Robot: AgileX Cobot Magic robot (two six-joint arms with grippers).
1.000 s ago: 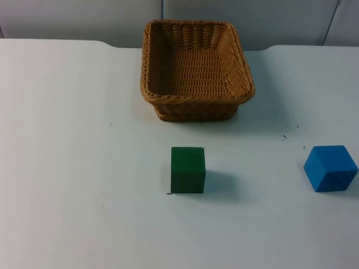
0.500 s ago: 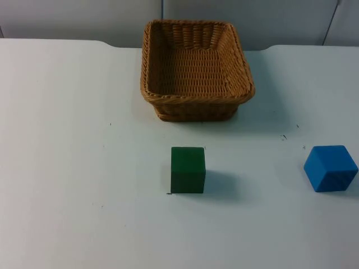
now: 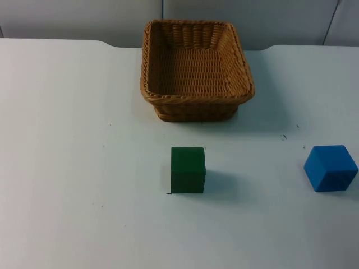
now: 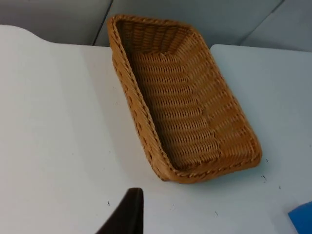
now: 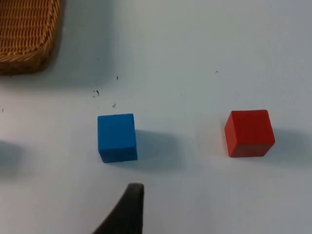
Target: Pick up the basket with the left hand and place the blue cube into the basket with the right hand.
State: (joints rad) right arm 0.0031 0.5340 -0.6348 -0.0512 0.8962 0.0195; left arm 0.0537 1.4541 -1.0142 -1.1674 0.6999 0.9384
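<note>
Wicker basket at far centre; blue cube near right, green cube centre. State of both pincers: cannot tell.

Even, bright, diffuse light, no glare on the white worktop. Soft shadows fall to the right of the green cube in the top view, and beside the blue cube and red cube in the right wrist view. Basket throws a faint shadow along its front and right walls. All views sharp, no motion blur. Slight blue-grey cast.
</note>
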